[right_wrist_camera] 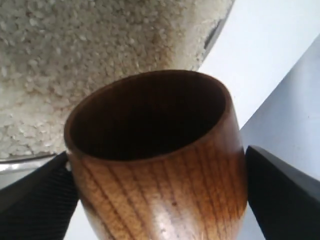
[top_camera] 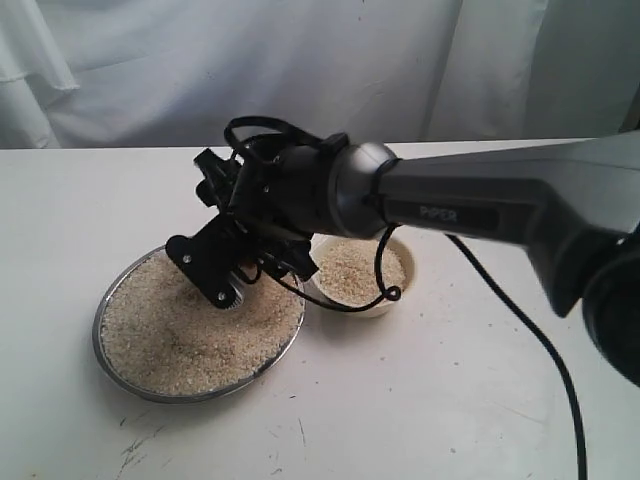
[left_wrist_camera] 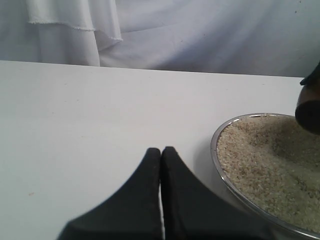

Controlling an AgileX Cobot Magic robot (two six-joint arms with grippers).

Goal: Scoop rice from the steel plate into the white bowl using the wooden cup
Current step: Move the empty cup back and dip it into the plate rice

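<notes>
Now the right pincer is clamped on the wooden cup, a finger on each flank. The cup's dark inside is empty and its mouth is turned toward the rice. In the exterior view it hangs over the 1 o'clock part of the steel plate. The white bowl, holding some rice, sits between 2 and 3 o'clock from the plate, just beside its rim. The left pincer, fingers together on nothing, sits off the plate, so the right arm is nearer.
</notes>
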